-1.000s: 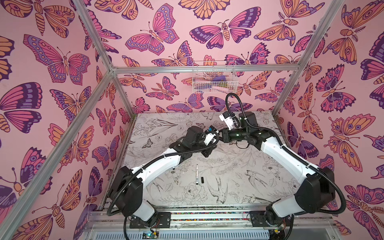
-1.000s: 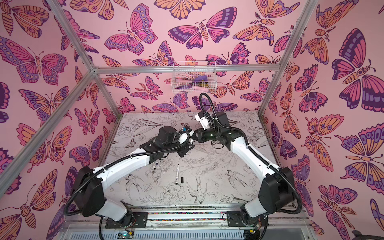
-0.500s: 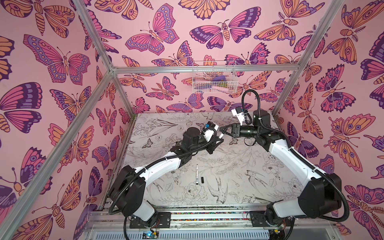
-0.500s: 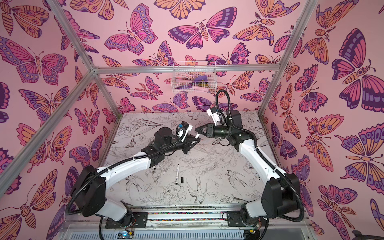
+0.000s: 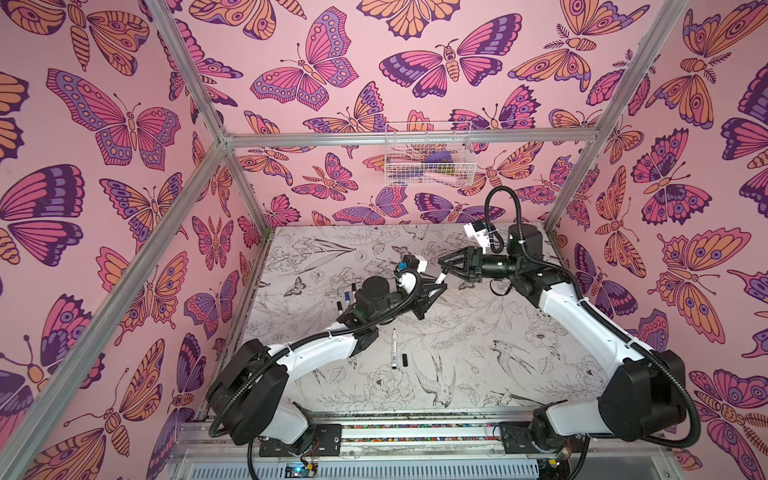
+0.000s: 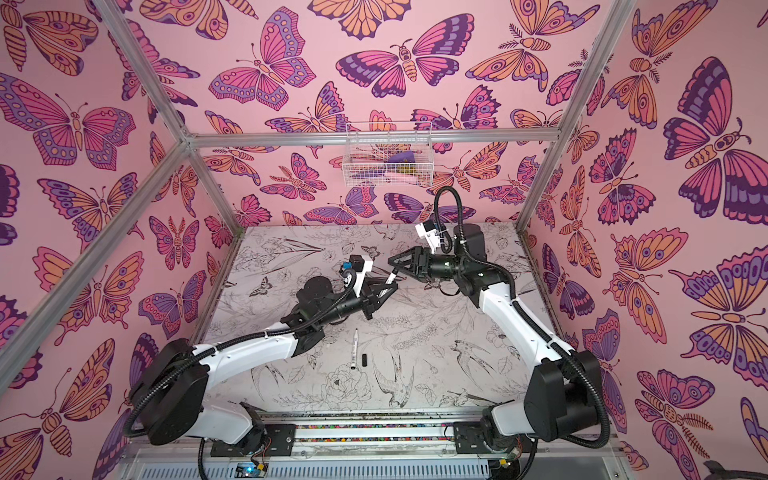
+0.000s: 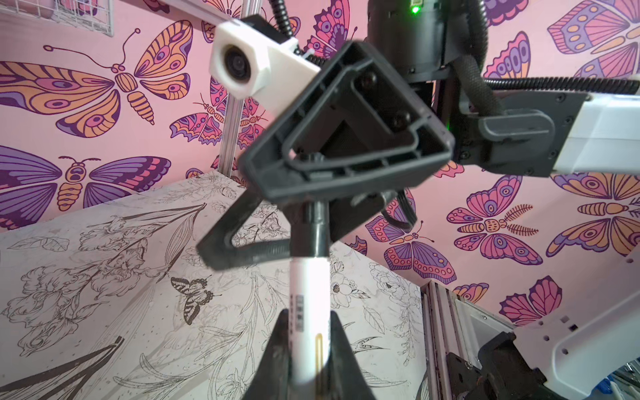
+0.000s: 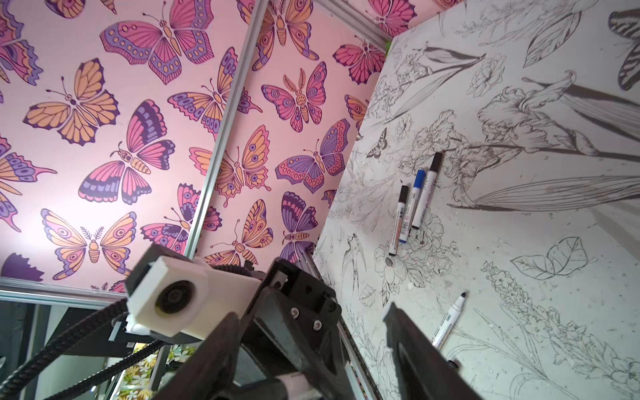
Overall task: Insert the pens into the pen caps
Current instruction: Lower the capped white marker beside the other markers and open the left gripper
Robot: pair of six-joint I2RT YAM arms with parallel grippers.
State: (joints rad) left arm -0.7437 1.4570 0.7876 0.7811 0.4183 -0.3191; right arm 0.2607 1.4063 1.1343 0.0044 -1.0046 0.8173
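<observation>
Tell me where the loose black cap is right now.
In both top views the loose black cap lies on the table near its middle, toward the front edge. It lies just right of the uncapped pen, apart from it.

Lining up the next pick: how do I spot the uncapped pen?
On the floral table, look just right of the left forearm. The pen lies alone, tip bare, a loose black cap beside it; the three pens clustered farther left are capped.

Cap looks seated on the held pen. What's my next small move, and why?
Probably draw the right gripper straight back. Its jaws stand open around the black cap, which sits on the pen clamped in the left gripper.
</observation>
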